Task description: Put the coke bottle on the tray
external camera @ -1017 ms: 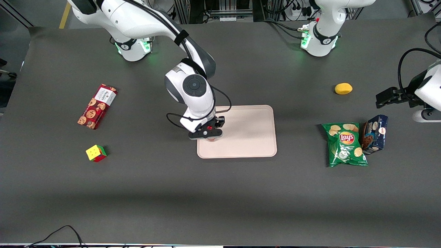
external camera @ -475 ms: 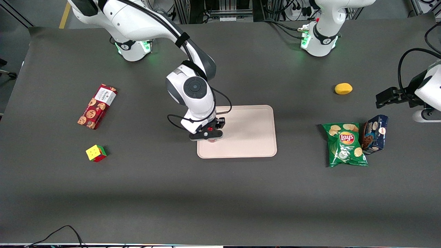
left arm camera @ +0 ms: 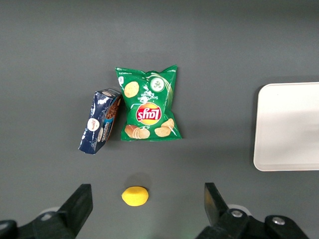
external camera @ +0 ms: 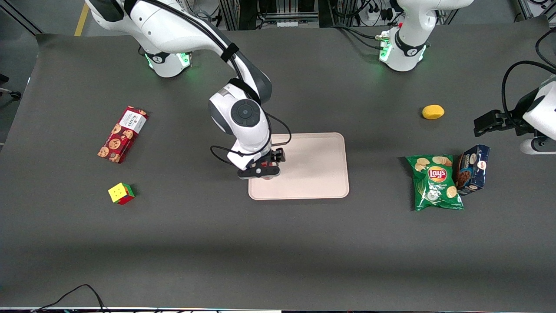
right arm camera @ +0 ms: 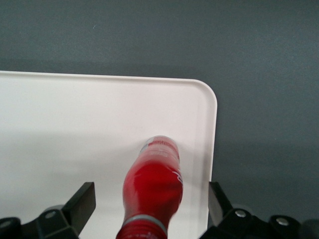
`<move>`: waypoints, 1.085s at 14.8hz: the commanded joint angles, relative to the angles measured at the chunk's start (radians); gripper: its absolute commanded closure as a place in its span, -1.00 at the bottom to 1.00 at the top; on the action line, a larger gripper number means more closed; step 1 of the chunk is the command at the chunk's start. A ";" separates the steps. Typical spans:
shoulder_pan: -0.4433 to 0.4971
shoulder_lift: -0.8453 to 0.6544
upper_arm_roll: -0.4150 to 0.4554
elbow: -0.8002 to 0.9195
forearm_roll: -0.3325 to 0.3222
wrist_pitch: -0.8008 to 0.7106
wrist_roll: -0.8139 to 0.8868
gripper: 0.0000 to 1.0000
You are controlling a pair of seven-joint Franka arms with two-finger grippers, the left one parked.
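The coke bottle [right arm camera: 152,184], small and bright red, stands upright on the pale pinkish-beige tray [right arm camera: 75,124], close to the rounded corner nearest the front camera at the working arm's end. My right gripper [right arm camera: 151,204] hovers directly above it, open. Its black fingers [right arm camera: 82,199] stand wide apart on either side of the bottle without touching it. In the front view the gripper [external camera: 263,170] covers most of the bottle [external camera: 266,166], above that same corner of the tray [external camera: 312,165].
A red cookie box [external camera: 122,134] and a colour cube [external camera: 121,193] lie toward the working arm's end. A green chip bag [external camera: 435,182], a blue box [external camera: 472,169] and a yellow lemon [external camera: 433,111] lie toward the parked arm's end.
The right arm's wrist has stayed over the tray corner. The bottle stays at the same spot on the tray.
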 commanded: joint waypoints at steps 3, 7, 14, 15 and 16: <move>-0.001 -0.009 0.004 0.033 -0.004 -0.005 -0.006 -1.00; -0.032 -0.156 -0.002 0.079 -0.010 -0.256 -0.125 -1.00; -0.098 -0.502 -0.070 -0.105 -0.001 -0.402 -0.155 -1.00; -0.098 -0.553 -0.088 -0.157 -0.001 -0.398 -0.155 -1.00; -0.104 -0.594 -0.100 -0.201 -0.001 -0.398 -0.155 -1.00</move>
